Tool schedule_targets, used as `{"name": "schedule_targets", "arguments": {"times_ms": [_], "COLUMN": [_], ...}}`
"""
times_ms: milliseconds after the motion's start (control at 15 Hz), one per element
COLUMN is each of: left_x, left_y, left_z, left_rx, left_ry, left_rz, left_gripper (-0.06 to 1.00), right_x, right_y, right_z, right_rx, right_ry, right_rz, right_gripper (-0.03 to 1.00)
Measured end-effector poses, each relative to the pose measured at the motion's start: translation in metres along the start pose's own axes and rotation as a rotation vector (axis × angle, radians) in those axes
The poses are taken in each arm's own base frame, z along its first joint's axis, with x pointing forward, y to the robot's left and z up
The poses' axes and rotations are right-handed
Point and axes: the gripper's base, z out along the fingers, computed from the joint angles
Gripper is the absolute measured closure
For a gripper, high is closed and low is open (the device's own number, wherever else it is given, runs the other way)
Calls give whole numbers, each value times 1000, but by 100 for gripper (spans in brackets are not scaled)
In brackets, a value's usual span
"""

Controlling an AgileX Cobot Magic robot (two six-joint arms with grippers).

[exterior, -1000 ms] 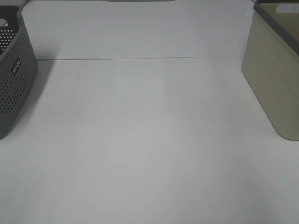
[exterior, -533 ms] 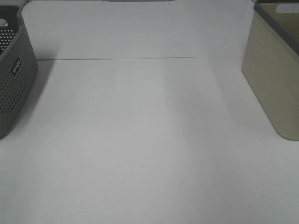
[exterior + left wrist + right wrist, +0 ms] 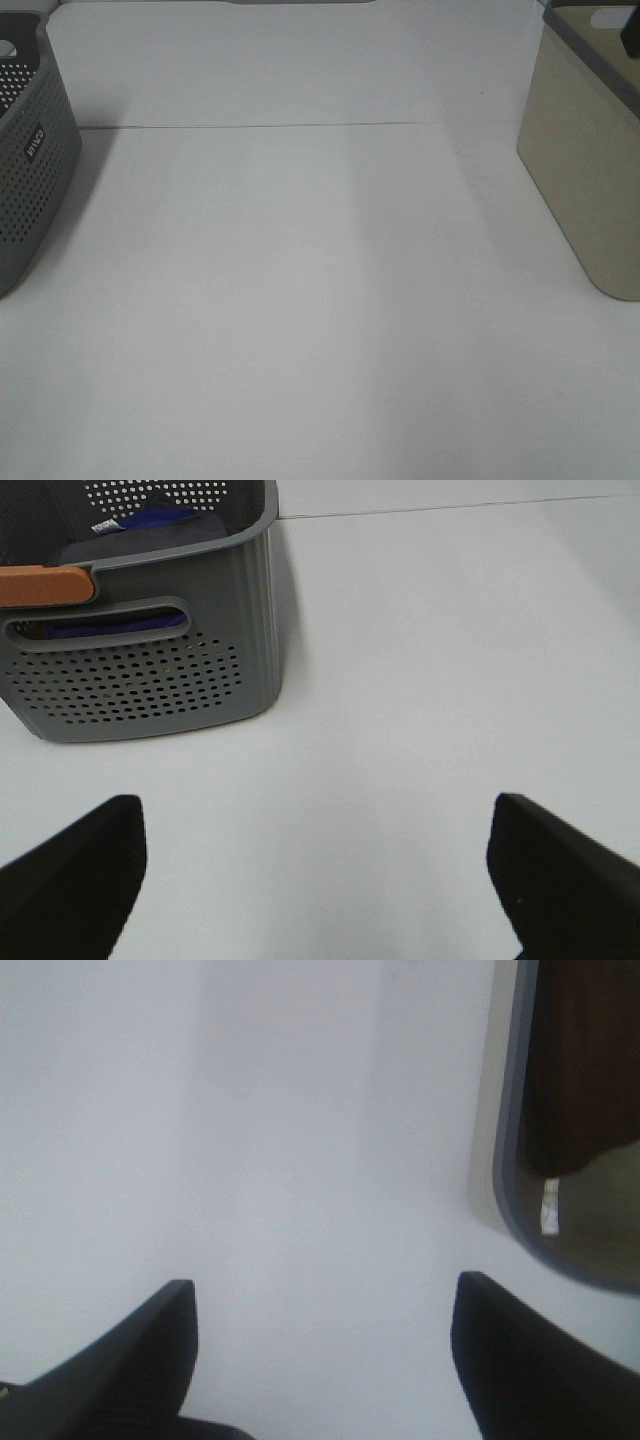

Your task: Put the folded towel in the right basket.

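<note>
White table (image 3: 300, 300), seen from above, with a seam line across its far part. Right basket (image 3: 580, 170): beige, solid-walled, dark grey rim, at the table's right edge. Grey basket (image 3: 30, 200): perforated, at the left edge. It carries a small white logo (image 3: 34, 146) whose letters are too small to read with certainty.

Towel (image 3: 585, 1060): dark brown, lying inside the right basket against its wall. Its white tag (image 3: 550, 1207) shows, but the print is illegible.

Left gripper (image 3: 312, 802): fingers spread wide, nothing between them, over bare table near the grey basket. That basket holds purple and dark cloths (image 3: 150, 520) and has an orange piece (image 3: 45, 585) at its rim.

Right gripper (image 3: 325, 1282): fingers likewise spread wide and empty, over the table just beside the right basket.
</note>
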Motion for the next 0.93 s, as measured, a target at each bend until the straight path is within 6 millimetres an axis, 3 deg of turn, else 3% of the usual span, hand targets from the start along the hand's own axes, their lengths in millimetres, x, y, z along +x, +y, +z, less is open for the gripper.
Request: {"name": "schedule_targets", "arguments": {"times_ms": [200,533,933], "left_x": [0,0,0], "left_y": [0,0,0], "left_z": [0,0,0], "left_rx": [0,0,0], "left_ry": [0,0,0], "left_rz": [0,0,0], "left_gripper": [7,7,7], "right_x": [46,141,230], "right_y": [0,1,1], "right_z": [2,-3,-14], "right_rx": [9,12,52], "right_ry": [56,65,-249], "right_rz": [3,2,-79], "right_gripper": [29,29,29]}}
